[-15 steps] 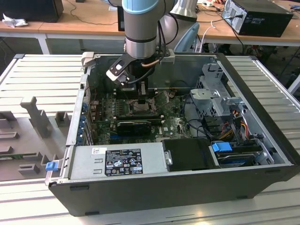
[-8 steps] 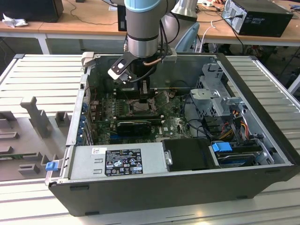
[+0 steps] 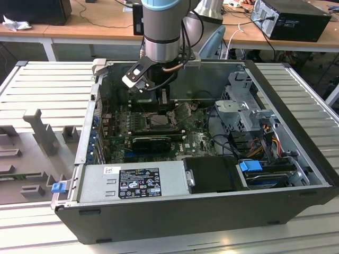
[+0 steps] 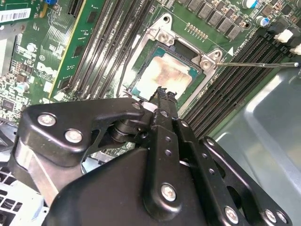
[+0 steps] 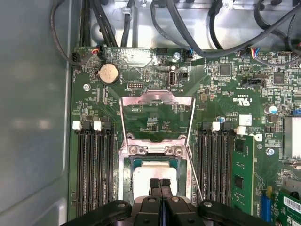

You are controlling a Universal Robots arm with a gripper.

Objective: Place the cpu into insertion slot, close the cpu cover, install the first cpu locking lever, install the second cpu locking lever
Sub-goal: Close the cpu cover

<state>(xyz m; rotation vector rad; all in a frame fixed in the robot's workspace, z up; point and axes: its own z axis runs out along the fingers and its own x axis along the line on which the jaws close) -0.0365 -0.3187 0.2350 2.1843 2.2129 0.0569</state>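
Now: the cpu (image 5: 155,175) lies in the insertion slot (image 5: 124,183), pale top up; placing looks done.
Gripper: the gripper (image 5: 160,183) hangs at the chip's near edge, jaws pressed together and holding nothing; whether it touches the chip I cannot tell.
Cover: the cpu cover (image 5: 157,98) stands swung open behind the slot.
Lever: one thin lever (image 4: 258,64) sticks out unlatched.
Doing it well: make sure the chip sits flat and square, with no corner riding the rim.
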